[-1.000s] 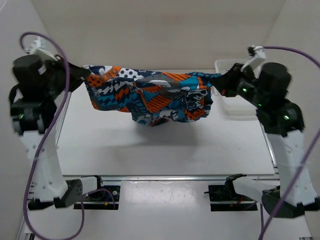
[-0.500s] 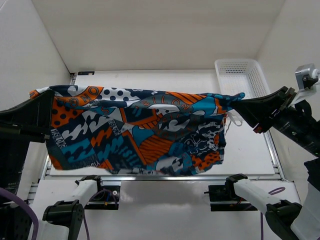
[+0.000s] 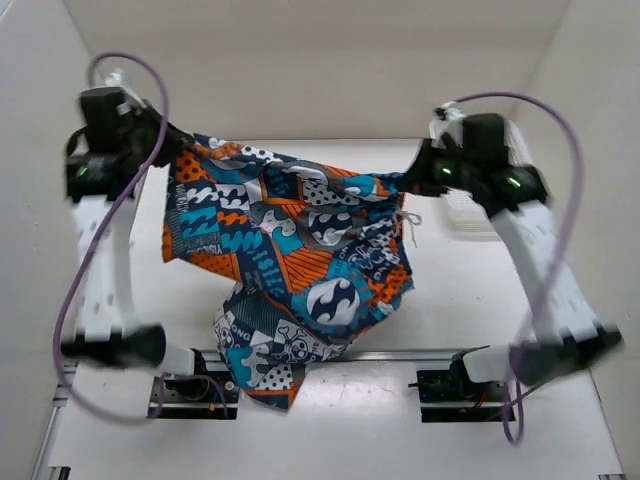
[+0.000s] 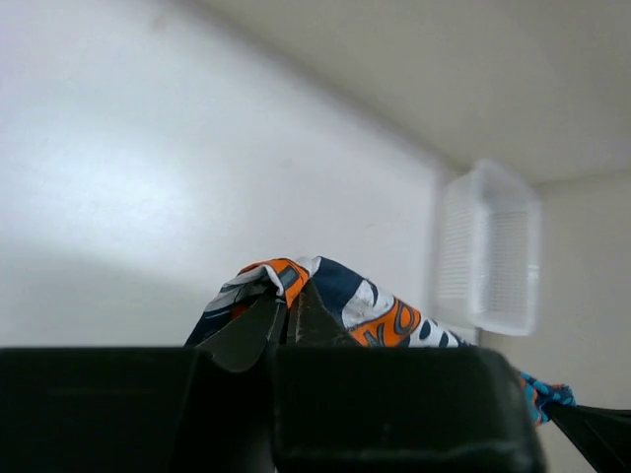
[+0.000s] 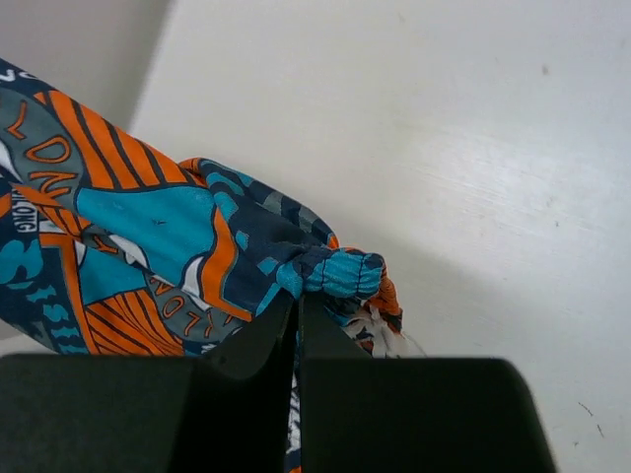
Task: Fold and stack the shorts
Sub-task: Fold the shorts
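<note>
Above the white table (image 3: 480,300), the shorts (image 3: 300,260) hang spread between the two raised arms, caught at both ends of their upper edge. The cloth sags in the middle, and one leg droops low on the left side, down in front of the aluminium rail (image 3: 440,353) at the table's near edge. Whether that lowest tip touches anything cannot be told. A white perforated basket (image 3: 470,222) sits at the far right of the table, partly hidden behind the right arm. The left wrist camera shows the same basket (image 4: 490,251) blurred, beyond the fabric. Purple cables (image 3: 150,110) arc over each arm, and plain pale walls close in the space on three sides. A thin white drawstring (image 3: 408,222) dangles from the waistband just below the right-hand grip.

The left gripper (image 3: 165,140) is clenched on the shorts' left corner. In its own camera the gripper (image 4: 291,313) has its two dark fingers pressed together, and a small fold of orange, white and navy cloth (image 4: 355,301) pushes up past the tips. The right gripper (image 3: 415,178) is likewise clamped tight. Seen from its wrist, the gripper (image 5: 298,310) has its fingers meeting on a bunched knot of turquoise elastic waistband, with the printed fabric (image 5: 148,236) stretching away to the left and the table far below.
</note>
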You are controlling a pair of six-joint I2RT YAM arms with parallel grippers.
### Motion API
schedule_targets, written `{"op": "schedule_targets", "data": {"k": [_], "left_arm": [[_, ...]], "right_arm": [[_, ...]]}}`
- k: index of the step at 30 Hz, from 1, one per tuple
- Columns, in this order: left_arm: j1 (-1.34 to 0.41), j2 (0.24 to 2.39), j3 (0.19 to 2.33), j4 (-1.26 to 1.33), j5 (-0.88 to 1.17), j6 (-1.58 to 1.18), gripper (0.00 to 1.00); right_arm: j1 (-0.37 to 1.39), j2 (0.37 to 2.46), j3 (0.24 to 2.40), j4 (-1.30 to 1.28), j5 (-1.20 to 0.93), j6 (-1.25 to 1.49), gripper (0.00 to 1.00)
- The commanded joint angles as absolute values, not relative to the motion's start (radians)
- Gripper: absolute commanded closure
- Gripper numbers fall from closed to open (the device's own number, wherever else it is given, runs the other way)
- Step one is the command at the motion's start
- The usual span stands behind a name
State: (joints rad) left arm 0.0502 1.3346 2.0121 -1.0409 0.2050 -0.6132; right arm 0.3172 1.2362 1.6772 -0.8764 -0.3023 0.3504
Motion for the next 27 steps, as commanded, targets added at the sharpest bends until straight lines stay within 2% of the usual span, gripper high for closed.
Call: {"op": "schedule_targets", "data": {"k": [1, 3, 8, 14, 17, 21, 27], "left_arm": [[0.061, 1.481, 1.916, -0.96, 0.149, -0.589, 0.9], [0.052, 1.622, 1.916, -0.95, 0.149, -0.563, 0.9], [0.052, 1.882, 2.032, -0.95, 0.158, -0.543, 0.9], [0.052, 2.112, 2.247, -0.94, 0.169, -0.534, 0.9], [0.061, 2.19, 2.361, -0.94, 0.192, -0.534, 0.9], [0.061, 2.2, 2.375, -0.94, 0.192, -0.534, 0.9], [0.029, 2.001, 2.222, -0.95, 0.219, -0.523, 0.9]], "right_arm": [[0.288, 1.48, 1.629, -0.756, -0.222, 0.351, 1.0], [0.288, 1.663, 1.669, -0.713, -0.213, 0.351, 1.0], [0.279, 2.073, 2.0, -0.713, -0.178, 0.373, 1.0], [0.268, 2.374, 2.409, -0.723, -0.153, 0.439, 1.0], [0.25, 2.448, 2.514, -0.723, -0.221, 0.475, 1.0], [0.241, 2.407, 2.45, -0.689, -0.233, 0.476, 1.0], [0.218, 2.266, 2.289, -0.676, -0.299, 0.454, 1.0]]}}
